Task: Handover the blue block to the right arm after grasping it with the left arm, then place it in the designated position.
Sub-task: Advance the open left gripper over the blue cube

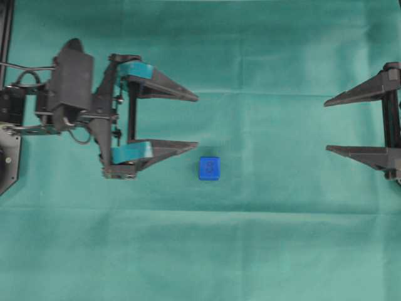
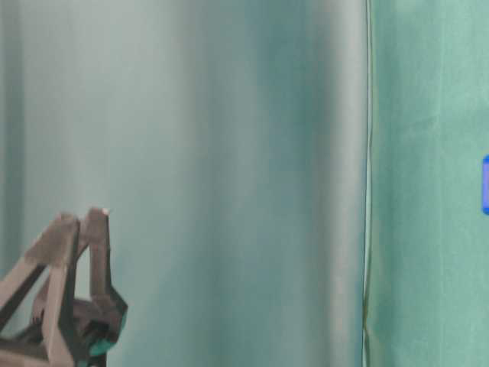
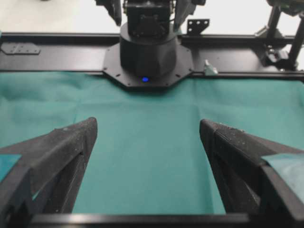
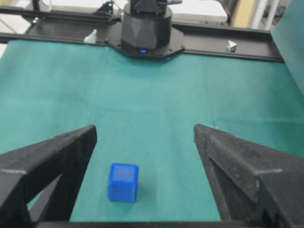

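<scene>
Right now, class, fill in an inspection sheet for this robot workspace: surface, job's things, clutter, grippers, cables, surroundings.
Surface: green cloth, lightly creased.
Job's things: blue block flat on the cloth, just beyond the left gripper's lower fingertip, untouched; placement marks not made out.
Clutter: nothing seen.
Grippers: left gripper open, empty; right gripper open, empty.
Cables: thin black wires on the left wrist.
Surroundings: black frame and an arm base past the cloth edge.
</scene>
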Motion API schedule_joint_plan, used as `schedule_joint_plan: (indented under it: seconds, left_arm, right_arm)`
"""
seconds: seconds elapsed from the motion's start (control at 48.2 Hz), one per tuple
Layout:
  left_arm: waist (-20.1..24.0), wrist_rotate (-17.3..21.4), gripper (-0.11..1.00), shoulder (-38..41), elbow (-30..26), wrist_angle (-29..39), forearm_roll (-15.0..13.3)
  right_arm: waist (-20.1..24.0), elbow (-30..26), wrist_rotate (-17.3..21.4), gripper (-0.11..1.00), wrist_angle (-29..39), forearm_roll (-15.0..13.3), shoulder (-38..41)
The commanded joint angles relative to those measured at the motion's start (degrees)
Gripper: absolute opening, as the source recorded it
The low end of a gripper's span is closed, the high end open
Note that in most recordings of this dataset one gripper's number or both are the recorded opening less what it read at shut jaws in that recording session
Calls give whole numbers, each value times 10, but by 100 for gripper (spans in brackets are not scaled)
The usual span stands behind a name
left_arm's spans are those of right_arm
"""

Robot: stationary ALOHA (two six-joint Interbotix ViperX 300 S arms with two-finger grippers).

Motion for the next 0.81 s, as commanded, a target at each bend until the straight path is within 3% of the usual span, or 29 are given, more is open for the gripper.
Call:
schedule_joint_plan:
  seconds: [0.0,0.373,0.788]
  left_arm:
    - [-2,1,100,0,-21,1,1]
    - [-4,-4,100,7,-33,61,0]
    - [-6,-5,100,50,-117,307,0]
  right_arm:
    - [0,-11,1,94,-5,1,4]
    - [-1,-11,0,94,-4,0,4]
    - [0,-12,1,94,-2,0,4]
